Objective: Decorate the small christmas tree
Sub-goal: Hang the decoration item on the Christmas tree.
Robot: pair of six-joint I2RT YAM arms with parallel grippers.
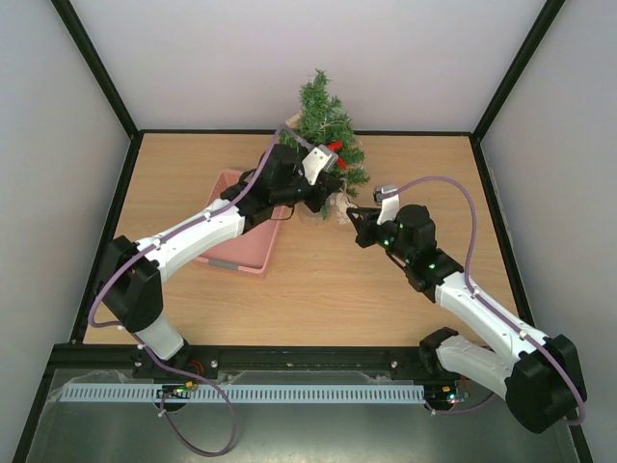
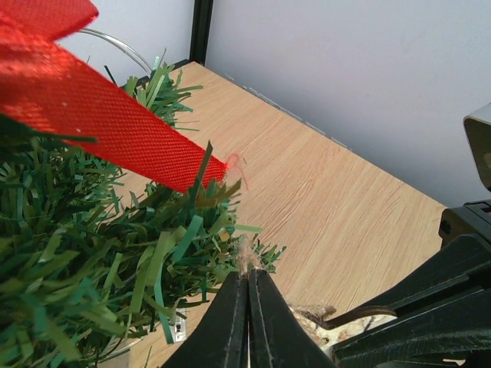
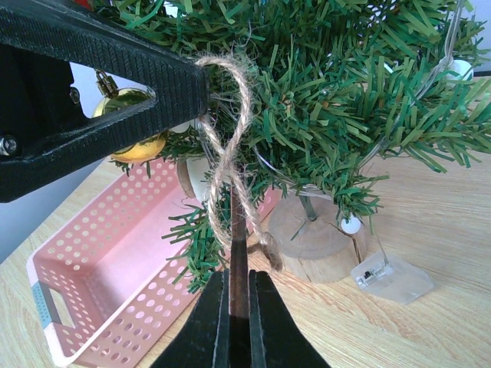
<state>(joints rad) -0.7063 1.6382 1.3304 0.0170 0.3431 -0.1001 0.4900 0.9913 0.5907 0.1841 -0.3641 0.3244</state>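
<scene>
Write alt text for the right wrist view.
The right gripper pinches a thin brown piece on a twine loop, whose top the left gripper holds among branches of the small christmas tree. A pink basket lies lower left.

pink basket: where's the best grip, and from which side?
Pinch the thin wall of the pink basket at its near short end, by the handle slot: one finger inside, one outside, coming straight down. It sits open-topped with upright walls, and that end looks clear of the left arm, which crosses over its far half.
</scene>
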